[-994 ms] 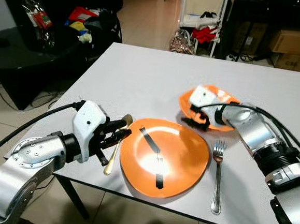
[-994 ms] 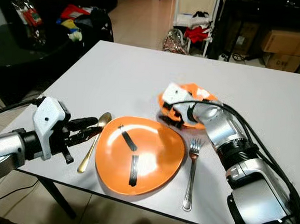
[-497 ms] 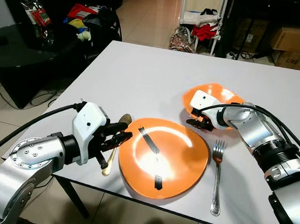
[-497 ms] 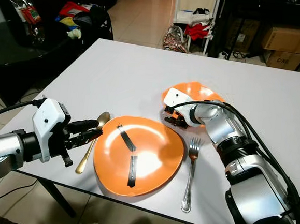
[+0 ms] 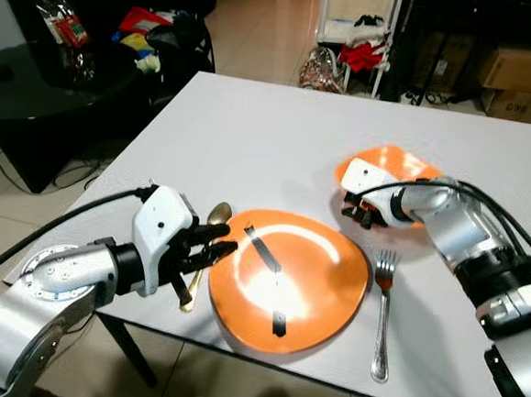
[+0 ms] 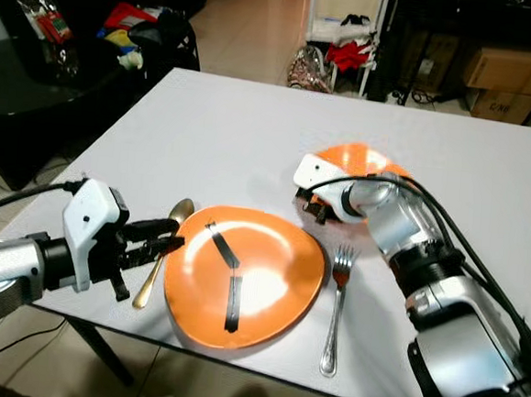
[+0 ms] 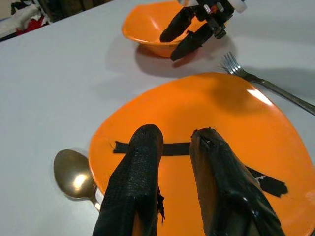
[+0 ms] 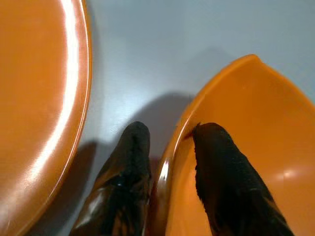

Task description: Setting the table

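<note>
**Bowl, its rim between open fingers, shifted away from the plate**

Starting from the left, the left gripper [image 5: 208, 246] hovers low at the near-left edge of the orange plate [image 5: 289, 278], its two fingers a little apart and holding nothing. A second ago it was just beside the gold spoon [image 5: 204, 249], and it is now slightly more forward, over the plate's edge; the spoon lies as before, touching or almost touching the plate on its left. The fork [image 5: 384, 309] lies to the right of the plate, a small gap between them.

Further right, the right gripper [image 8: 165, 182] is open around the rim of the orange bowl [image 5: 391, 176], one finger inside and one outside. Compared with a second ago, the bowl sits a little further right and back, so I judge it is being moved to its place beyond the fork.

Whether the bowl touches the white table [image 5: 251, 142] or is lifted, I cannot tell. The arm covers its near side, and the spoon handle is partly hidden by the left gripper.
</note>
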